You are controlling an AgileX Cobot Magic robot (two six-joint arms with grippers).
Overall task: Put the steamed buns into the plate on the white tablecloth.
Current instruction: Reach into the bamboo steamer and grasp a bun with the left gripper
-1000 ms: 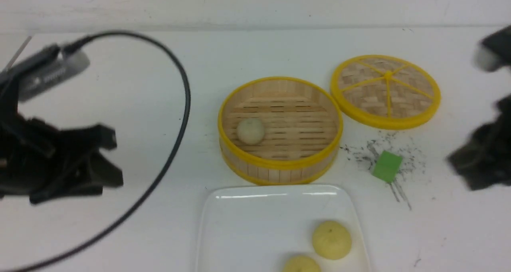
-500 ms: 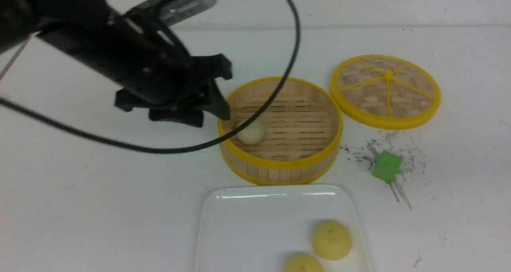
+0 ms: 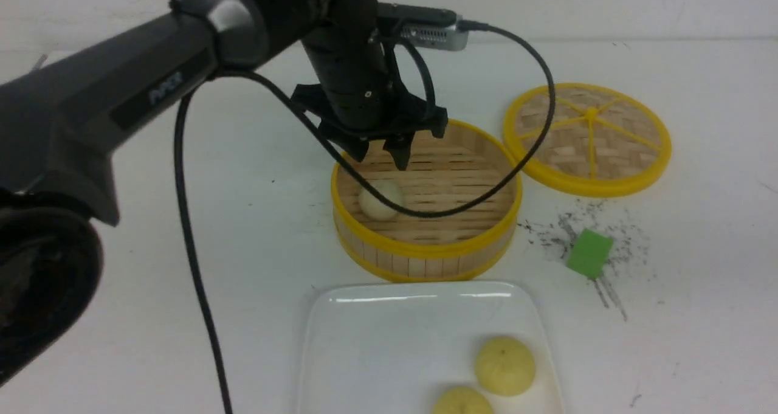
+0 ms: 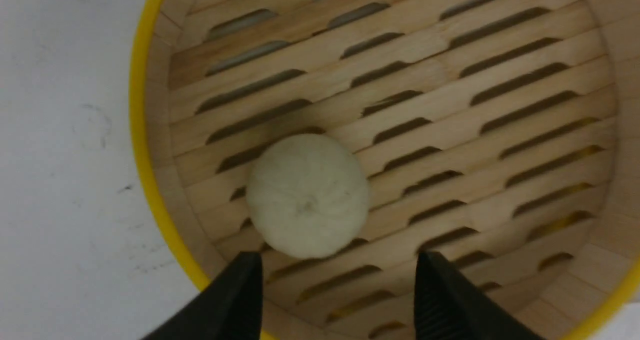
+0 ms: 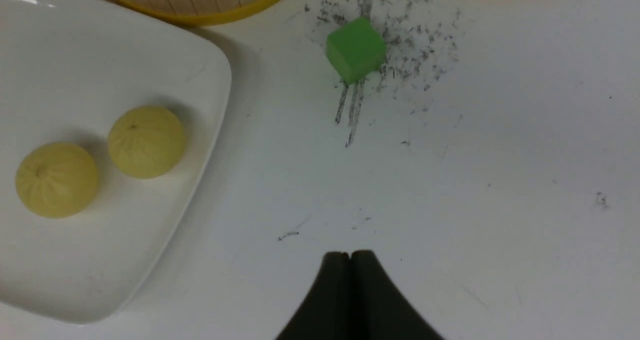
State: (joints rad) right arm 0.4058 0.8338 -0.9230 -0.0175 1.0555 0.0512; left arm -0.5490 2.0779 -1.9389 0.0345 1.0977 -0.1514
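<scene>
where cable [image 3: 425,214] crosses bun [image 3: 371,198] in front view, left wrist view shows pleats.

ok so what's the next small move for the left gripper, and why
Probably lower the left gripper around the off-white bun. It hangs open over the steamer basket with nothing held, the bun lies just beyond its fingertips, and this is the only bun not on the plate; the two yellow buns already sit there.

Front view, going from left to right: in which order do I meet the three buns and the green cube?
The off-white bun → nearer yellow bun → farther yellow bun → green cube.
</scene>
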